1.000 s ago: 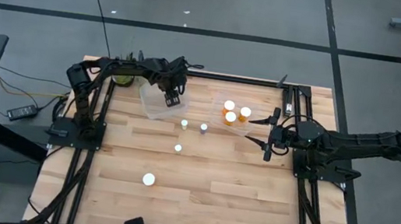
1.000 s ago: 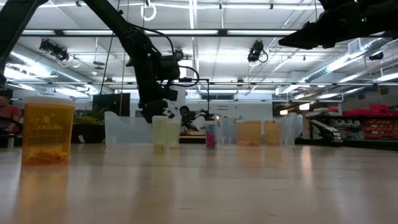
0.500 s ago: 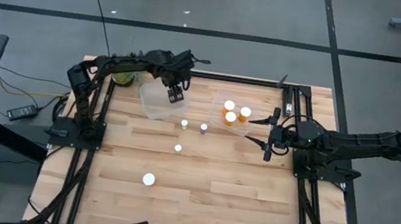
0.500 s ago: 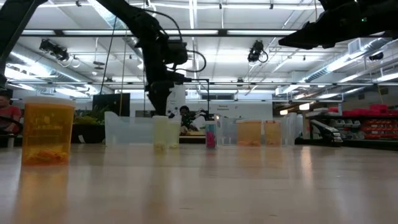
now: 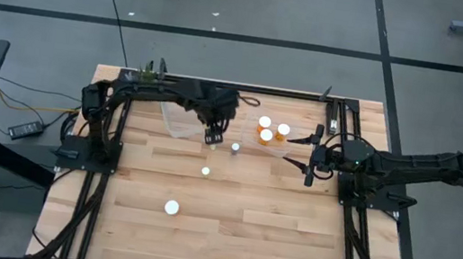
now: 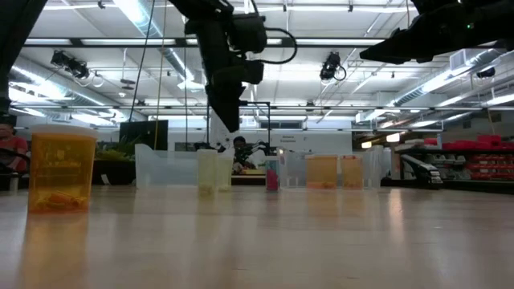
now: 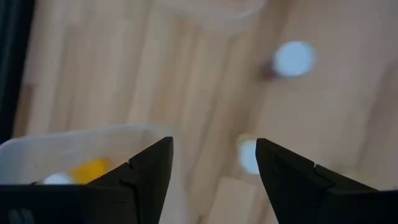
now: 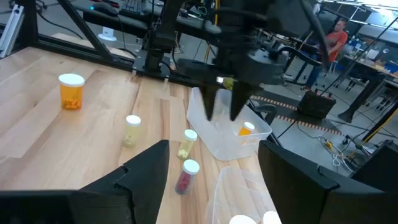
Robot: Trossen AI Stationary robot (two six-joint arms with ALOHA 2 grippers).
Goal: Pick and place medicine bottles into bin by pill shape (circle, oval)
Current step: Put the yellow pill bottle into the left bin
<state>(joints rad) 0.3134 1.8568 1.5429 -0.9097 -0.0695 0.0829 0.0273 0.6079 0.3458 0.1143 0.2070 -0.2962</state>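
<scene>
Wooden planks make up the tabletop (image 5: 271, 235) we work on. Toward its left far corner sits the clear left bin (image 5: 180, 120); our left gripper (image 5: 213, 135) hovers at that bin's right edge, fingers apart and empty, above a slim bottle (image 5: 213, 144). We should descend straight and centre the cap between the fingers. The pink-filled bottle (image 5: 234, 148) stands just beside it and could be knocked. Three orange bottles (image 5: 266, 135) sit in the right bin. Our right gripper (image 5: 301, 154) waits near the right edge, fingers apart.
</scene>
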